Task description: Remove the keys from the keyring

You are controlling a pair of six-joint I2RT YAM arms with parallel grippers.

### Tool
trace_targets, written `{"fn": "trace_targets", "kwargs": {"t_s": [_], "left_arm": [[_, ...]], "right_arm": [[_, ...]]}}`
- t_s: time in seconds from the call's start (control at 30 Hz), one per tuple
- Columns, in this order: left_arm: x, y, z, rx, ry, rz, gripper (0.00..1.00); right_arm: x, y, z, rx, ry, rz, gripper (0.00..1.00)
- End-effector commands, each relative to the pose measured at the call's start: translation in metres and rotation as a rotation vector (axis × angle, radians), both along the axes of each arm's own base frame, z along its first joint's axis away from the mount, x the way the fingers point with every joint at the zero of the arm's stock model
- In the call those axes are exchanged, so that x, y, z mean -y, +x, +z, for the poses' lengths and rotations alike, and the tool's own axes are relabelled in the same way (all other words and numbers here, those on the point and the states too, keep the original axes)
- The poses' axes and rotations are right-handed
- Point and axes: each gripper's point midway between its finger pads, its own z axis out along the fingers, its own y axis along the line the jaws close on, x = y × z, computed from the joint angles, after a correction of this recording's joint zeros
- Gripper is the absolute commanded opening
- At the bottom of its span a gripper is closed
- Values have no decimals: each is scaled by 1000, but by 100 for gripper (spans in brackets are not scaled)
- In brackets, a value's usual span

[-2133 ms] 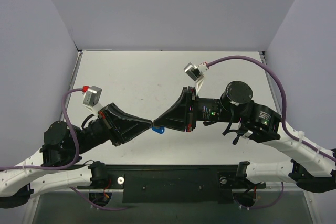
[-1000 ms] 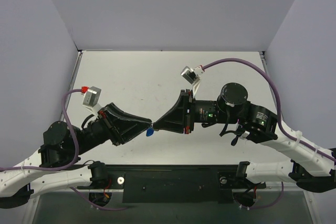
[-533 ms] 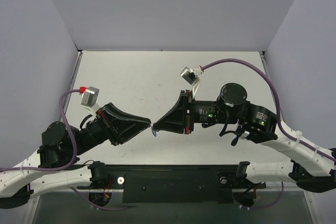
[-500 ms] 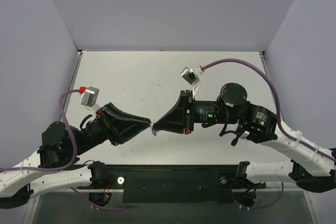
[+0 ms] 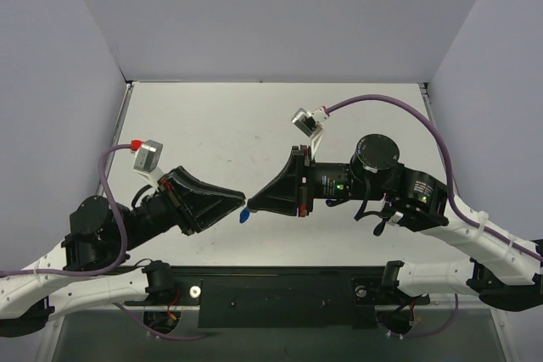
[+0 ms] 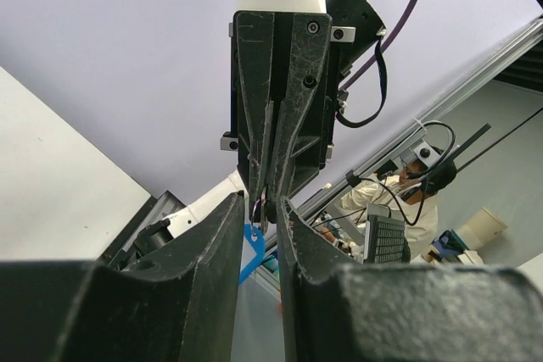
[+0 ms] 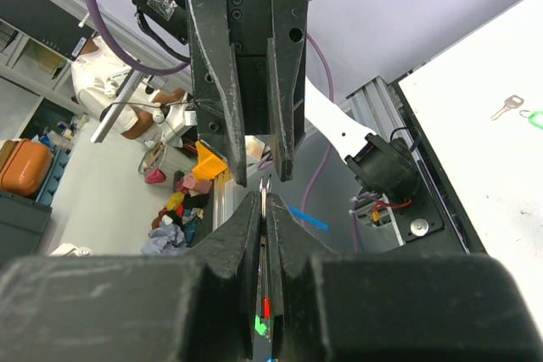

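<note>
My two grippers meet tip to tip above the table's near middle. My right gripper [image 5: 250,205] is shut on the thin silver key [image 7: 265,195], seen edge-on between its fingers. The blue tag [image 5: 244,216] hangs from its thin ring [image 6: 257,208] just below the tips. In the left wrist view the blue tag [image 6: 251,247] dangles in the narrow gap between my left gripper's [image 5: 242,203] fingers. The left jaws stand slightly apart around the ring and tag, and I see no contact with them.
A second silver key [image 7: 508,108] joined to a green tag [image 7: 534,118] lies on the white table [image 5: 254,125] and shows only in the right wrist view. Grey walls enclose the table on three sides. A black rail [image 5: 271,290] runs along the near edge.
The right gripper has held the key and blue tag at the left gripper's tips. Since half a second ago the tag has swung down to show its blue face.
</note>
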Motion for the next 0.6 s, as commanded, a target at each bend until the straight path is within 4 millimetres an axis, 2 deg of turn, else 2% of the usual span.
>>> {"fn": "trace_targets", "kwargs": {"t_s": [0.0,0.17,0.27,0.37,0.57], "left_arm": [[0,-4,8,13,-8,-18,30],[0,-4,8,12,-7,-18,22],[0,-4,9,13,-6,-17,8],[0,-3,7,9,0,-17,0],[-1,-3,4,6,22,-12,0]], "right_arm": [[5,-1,27,50,84,-2,0],[6,0,27,53,85,-8,0],[5,1,26,50,84,-12,0],[5,1,24,49,79,-9,0],[5,0,22,40,76,-8,0]]}}
